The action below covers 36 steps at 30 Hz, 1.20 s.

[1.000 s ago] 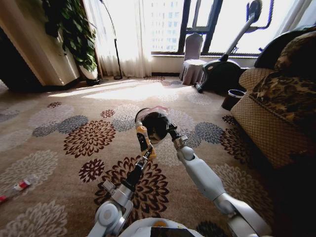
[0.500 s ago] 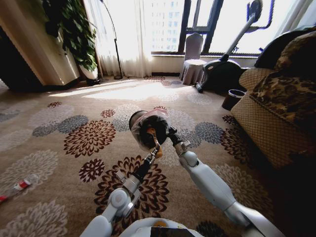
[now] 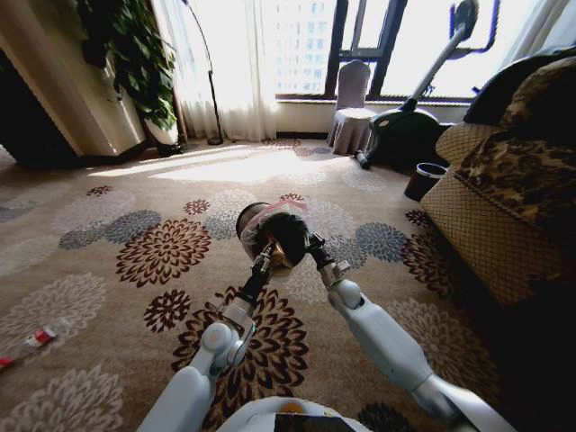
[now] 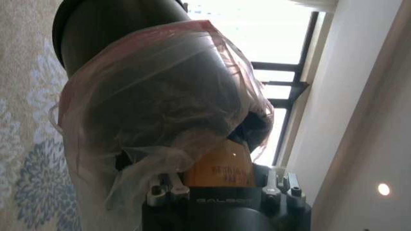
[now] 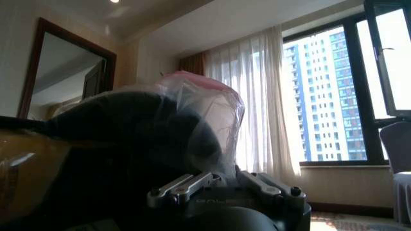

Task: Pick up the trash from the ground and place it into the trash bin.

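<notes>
The trash bin (image 3: 281, 229), small, round and dark with a whitish bag over its rim, is held off the carpet and tipped with its mouth towards me. My right gripper (image 3: 311, 243) is shut on its rim. My left gripper (image 3: 264, 260) reaches into the mouth, opening on a yellow-orange wrapper (image 4: 222, 166). In the left wrist view the bag (image 4: 160, 96) bulges just past the wrapper. The right wrist view has the bin (image 5: 128, 139) up close, with the wrapper (image 5: 26, 168) at its side. A red-capped clear bottle (image 3: 36, 339) lies on the carpet at far left.
A patterned sofa (image 3: 504, 207) fills the right side, with a second dark bin (image 3: 423, 180) at its far end. An exercise bike (image 3: 414, 117) and a covered chair (image 3: 349, 112) stand by the window. A potted plant (image 3: 135, 63) is at back left. Open flowered carpet lies left.
My left gripper has carried the yellow-orange wrapper from in front of the bin into its mouth. The bin has tipped and shifted slightly left in my right gripper.
</notes>
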### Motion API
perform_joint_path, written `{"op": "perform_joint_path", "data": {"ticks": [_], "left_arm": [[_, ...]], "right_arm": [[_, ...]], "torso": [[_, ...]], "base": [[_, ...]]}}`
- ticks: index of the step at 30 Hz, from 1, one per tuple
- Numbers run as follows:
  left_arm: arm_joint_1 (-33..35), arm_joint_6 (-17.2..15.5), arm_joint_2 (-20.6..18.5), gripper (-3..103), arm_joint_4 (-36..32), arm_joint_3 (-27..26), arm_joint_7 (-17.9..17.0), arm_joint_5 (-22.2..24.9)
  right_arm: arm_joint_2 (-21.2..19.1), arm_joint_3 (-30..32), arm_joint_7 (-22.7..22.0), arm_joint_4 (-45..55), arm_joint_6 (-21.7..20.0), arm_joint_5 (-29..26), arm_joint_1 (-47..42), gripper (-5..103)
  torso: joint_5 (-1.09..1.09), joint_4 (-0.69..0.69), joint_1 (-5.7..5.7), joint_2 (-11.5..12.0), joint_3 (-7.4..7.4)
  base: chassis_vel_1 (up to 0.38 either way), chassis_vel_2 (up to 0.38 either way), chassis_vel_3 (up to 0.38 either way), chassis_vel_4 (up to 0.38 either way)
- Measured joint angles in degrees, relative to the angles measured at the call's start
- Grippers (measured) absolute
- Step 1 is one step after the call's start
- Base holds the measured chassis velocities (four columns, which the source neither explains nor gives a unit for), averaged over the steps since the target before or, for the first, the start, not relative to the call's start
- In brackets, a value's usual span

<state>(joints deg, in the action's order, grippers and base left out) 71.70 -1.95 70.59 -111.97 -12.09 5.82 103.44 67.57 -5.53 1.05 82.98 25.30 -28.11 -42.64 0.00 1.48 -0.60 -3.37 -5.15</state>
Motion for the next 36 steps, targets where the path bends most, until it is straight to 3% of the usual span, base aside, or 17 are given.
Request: {"op": "perform_joint_path", "data": {"ticks": [3,5,9,11,15,16,18,19,21,22,24,27,29,32,33,35,36], "left_arm": [[-1.3,-0.7,-0.4,76,1.0,0.8,0.3,-3.5],[-3.9,-2.1,-0.5,86,2.2,1.4,0.2,-8.9],[-5.6,-3.3,-2.2,98,2.1,3.5,0.1,-11.9],[-5.4,-3.6,-2.9,98,1.6,4.5,0.2,-12.8],[-1.8,-3.7,-4.5,100,0.4,6.4,6.1,-25.3],[-1.8,-3.7,-4.5,100,0.4,6.4,6.1,-25.3],[0.0,-2.1,-5.7,100,0.2,6.2,12.3,-35.3],[0.0,-2.1,-5.7,100,0.2,6.2,12.3,-35.3],[1.7,2.1,-7.2,100,0.2,5.0,19.5,-48.2],[1.7,2.1,-7.2,100,0.2,5.0,19.5,-48.2],[3.2,10.2,-8.2,100,-0.4,2.6,24.4,-62.1],[3.9,12.7,-8.4,100,-1.0,1.6,25.3,-65.9],[5.9,18.8,-8.8,100,-3.3,-2.0,26.7,-73.4],[8.8,23.6,-8.3,100,-6.1,-6.9,25.7,-79.8],[10.0,24.9,-7.8,100,-7.0,-8.3,24.2,-81.5],[13.4,27.0,-5.3,100,-9.8,-12.6,16.8,-85.5],[13.4,27.0,-5.3,100,-9.8,-12.6,16.8,-85.5]], "right_arm": [[-0.4,0.5,0.0,0.5,0.0,-0.1,-0.6,0],[-0.7,1.0,0.0,1.2,0.0,-0.1,-1.7,0],[-0.7,1.3,0.0,1.7,-0.1,0.0,-2.8,0],[-0.8,1.4,0.0,1.9,-0.1,0.0,-3.0,0],[-1.1,1.9,0.0,2.2,-0.2,0.1,-3.5,0],[-1.1,1.9,0.0,2.2,-0.2,0.1,-3.5,0],[-1.3,2.2,0.0,2.4,-0.3,0.0,-3.6,0],[-1.3,2.2,0.0,2.4,-0.3,0.0,-3.6,0],[-1.5,2.4,0.0,2.5,-0.9,0.0,-3.8,0],[-1.5,2.4,0.0,2.5,-0.9,0.0,-3.8,0],[-1.6,2.8,0.0,2.4,-2.0,0.3,-4.1,0],[-1.6,3.0,0.0,2.3,-2.3,0.5,-4.2,0],[-1.7,3.4,0.0,2.3,-3.0,0.7,-4.5,0],[-1.7,4.2,0.0,2.2,-3.6,1.5,-5.0,0],[-1.7,4.5,0.0,2.2,-3.8,1.7,-5.3,0],[-1.6,5.3,0.0,2.6,-4.8,2.1,-6.3,0],[-1.6,5.3,0.0,2.6,-4.8,2.1,-6.3,0]], "torso": [[0.0,0.0,0.0,0.0,0.0],[0.0,-0.01,0.0,0.0,0.0],[0.01,-0.01,0.0,0.0,0.0],[0.0,-0.01,0.0,0.0,0.0],[0.0,0.01,0.0,0.0,0.0],[0.0,0.01,0.0,0.0,0.0],[0.0,0.0,0.0,0.0,0.0],[0.0,0.0,0.0,0.0,0.0],[0.0,0.0,0.0,0.0,0.01],[0.0,0.0,0.0,0.0,0.01],[0.0,0.0,0.0,0.0,0.0],[0.0,0.0,0.0,0.0,0.0],[-0.01,-0.02,0.0,0.0,0.01],[0.0,0.0,0.0,0.0,0.01],[-0.01,0.0,0.0,0.0,0.01],[0.0,-0.01,0.0,0.0,0.01],[0.0,-0.01,0.0,0.0,0.01]], "base": [[0.0,0.0,0.0,0.0],[0.0,0.0,0.0,0.0],[0.0,0.0,0.0,0.0],[0.0,0.0,0.0,0.0],[0.0,0.0,0.0,0.0],[0.0,0.0,0.0,0.0],[0.0,0.0,0.0,0.0],[0.0,0.0,0.0,0.0],[0.0,0.0,0.0,0.0],[0.0,0.0,0.0,0.0],[0.0,0.0,0.0,0.0],[0.0,0.0,0.0,0.0],[0.0,0.0,0.0,0.0],[0.0,0.0,0.0,0.0],[0.0,0.0,0.0,0.0],[0.0,0.0,0.0,0.0],[0.0,0.0,0.0,0.0]]}}
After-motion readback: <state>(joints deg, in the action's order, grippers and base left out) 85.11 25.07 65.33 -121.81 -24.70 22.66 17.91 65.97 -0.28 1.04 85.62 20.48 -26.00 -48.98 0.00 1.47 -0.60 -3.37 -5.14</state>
